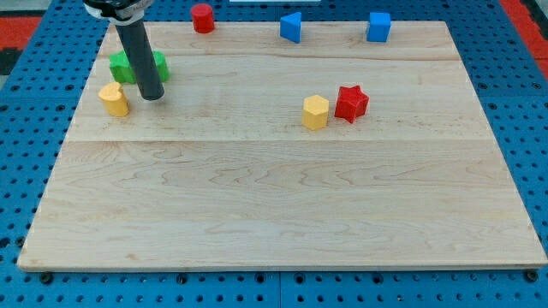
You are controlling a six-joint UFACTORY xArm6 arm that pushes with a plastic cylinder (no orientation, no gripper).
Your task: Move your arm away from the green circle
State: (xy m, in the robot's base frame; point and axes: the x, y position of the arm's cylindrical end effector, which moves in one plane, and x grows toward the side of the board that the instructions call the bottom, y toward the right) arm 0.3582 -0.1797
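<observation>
My dark rod comes down at the view's upper left, and my tip (151,97) rests on the wooden board (274,214). A green block (121,67) lies right behind the rod and shows on both sides of it. The rod hides its middle, so I cannot make out its shape or whether it is one block or two. My tip sits just below the green, close to it or touching it. A yellow heart block (112,99) lies just left of my tip, a small gap away.
A red cylinder (202,18), a blue triangle (291,26) and a blue cube (378,26) stand along the board's top edge. A yellow hexagon (315,112) and a red star (351,103) sit side by side right of centre.
</observation>
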